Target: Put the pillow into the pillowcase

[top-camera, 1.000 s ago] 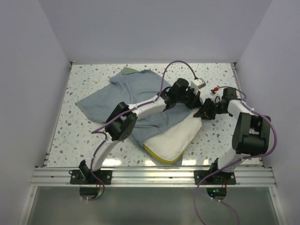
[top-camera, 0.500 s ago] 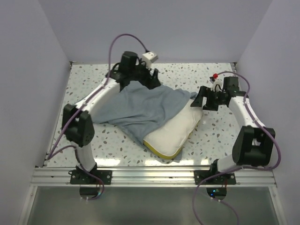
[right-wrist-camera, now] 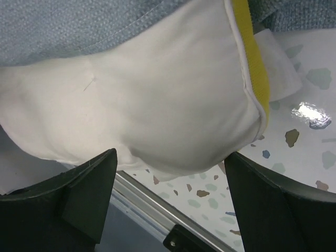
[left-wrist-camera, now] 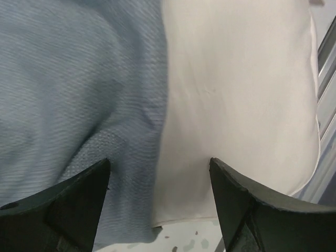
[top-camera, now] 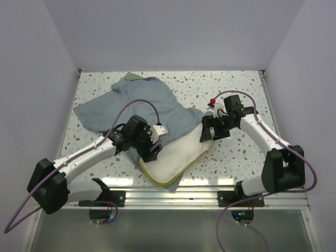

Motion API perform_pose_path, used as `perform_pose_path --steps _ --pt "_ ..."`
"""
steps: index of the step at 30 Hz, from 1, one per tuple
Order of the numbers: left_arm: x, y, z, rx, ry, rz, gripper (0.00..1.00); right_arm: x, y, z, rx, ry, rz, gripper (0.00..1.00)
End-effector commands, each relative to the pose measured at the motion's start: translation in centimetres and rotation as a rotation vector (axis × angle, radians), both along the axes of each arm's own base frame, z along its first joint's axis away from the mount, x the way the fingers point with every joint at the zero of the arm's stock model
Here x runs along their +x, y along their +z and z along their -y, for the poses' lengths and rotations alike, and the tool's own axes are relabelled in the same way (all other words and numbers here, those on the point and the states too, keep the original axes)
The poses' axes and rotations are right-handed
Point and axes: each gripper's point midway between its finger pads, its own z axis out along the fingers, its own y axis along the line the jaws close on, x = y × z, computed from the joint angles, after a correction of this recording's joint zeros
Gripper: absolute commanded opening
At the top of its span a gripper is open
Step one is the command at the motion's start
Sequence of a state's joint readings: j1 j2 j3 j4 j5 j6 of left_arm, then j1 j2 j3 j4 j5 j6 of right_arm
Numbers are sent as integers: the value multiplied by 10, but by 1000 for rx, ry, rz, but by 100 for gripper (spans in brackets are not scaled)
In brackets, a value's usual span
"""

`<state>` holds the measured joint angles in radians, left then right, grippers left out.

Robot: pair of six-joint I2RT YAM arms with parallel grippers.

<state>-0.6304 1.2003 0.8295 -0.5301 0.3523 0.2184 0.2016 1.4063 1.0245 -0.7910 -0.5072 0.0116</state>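
Top external shows left hand [top-camera: 152, 148] and right hand [top-camera: 205, 129] newly spread beside the pillow [top-camera: 173, 156] (pillowcase [top-camera: 142, 102] released, insertion unfinished).

The pillow [top-camera: 176, 155] lay near the worktop's [top-camera: 245, 86] front edge, its rear part under the pillowcase [top-camera: 135, 104], which spread behind and leftward. The left hand [top-camera: 154, 149] was at its left, the right hand [top-camera: 205, 131] at its right.

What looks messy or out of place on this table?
Nothing is spilled or broken. The pillow sits askew, its near corner at the front edge of the table. The pillowcase lies crumpled, covering only the pillow's far side, with one far corner flipped to show green.
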Motion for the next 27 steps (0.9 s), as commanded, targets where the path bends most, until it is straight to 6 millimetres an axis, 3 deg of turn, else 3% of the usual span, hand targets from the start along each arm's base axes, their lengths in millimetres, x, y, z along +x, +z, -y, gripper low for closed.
perform_pose_path --steps 1,3,4,6,7,9,10,12,14,17,19,21,22,27 --pt "20 -6 3 56 81 89 79 15 0 2 -21 -40 14 86" --pt "35 -25 6 113 106 72 76 25 -9 1 -31 -63 -7 83" --pt "40 -47 5 165 112 16 72 40 -7 1 -40 -78 25 82" --pt "73 -36 21 120 143 34 67 58 -14 9 -50 -136 9 80" --pt "109 -29 30 82 183 66 62 75 -6 12 -39 -167 48 80" --pt "148 -22 39 81 208 137 59 97 -4 32 -21 -262 40 80" --pt "178 -12 51 69 206 191 59 113 9 40 -10 -294 71 81" --pt "204 1 59 45 219 221 59 131 14 65 -6 -366 77 84" --pt "218 15 68 36 205 234 62 147 34 85 5 -405 114 86" --pt "212 29 64 32 199 245 72 150 51 92 20 -394 125 91" --pt "201 32 56 36 204 249 76 140 48 80 91 -371 96 91" --pt "198 33 48 43 228 263 77 133 38 65 138 -372 53 91" --pt "194 31 44 49 244 252 78 128 23 58 142 -363 26 91" --pt "191 18 36 94 311 195 79 115 -17 18 156 -307 -85 90"
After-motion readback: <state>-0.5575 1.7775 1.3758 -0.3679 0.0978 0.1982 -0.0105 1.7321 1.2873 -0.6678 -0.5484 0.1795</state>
